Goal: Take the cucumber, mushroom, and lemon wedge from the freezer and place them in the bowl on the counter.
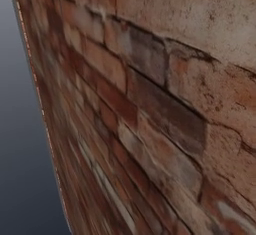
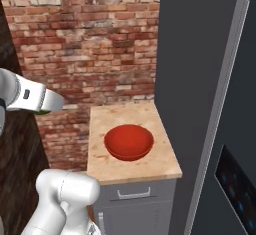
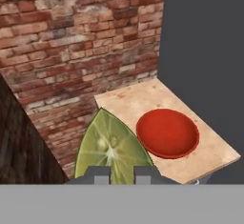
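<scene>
My gripper (image 3: 118, 173) is shut on the lemon wedge (image 3: 112, 147), a yellow-green slice with its cut face towards the hand camera. It hangs in the air to the left of the counter (image 3: 124, 101), off its edge and in front of the brick wall. The red bowl (image 3: 167, 132) sits on the beige counter, to the right of the wedge and apart from it. In the right base view the bowl (image 2: 129, 141) rests mid-counter (image 2: 100, 129), with no food showing inside it. The dark freezer (image 2: 200, 79) stands shut to the right. The cucumber and mushroom are out of view.
A brick wall (image 2: 85, 39) runs behind and to the left of the counter, and fills the left base view at close range (image 1: 150, 104). A grey cabinet with a metal drawer handle (image 2: 134, 194) sits under the counter. The freezer's side (image 3: 205, 51) borders the counter's right edge.
</scene>
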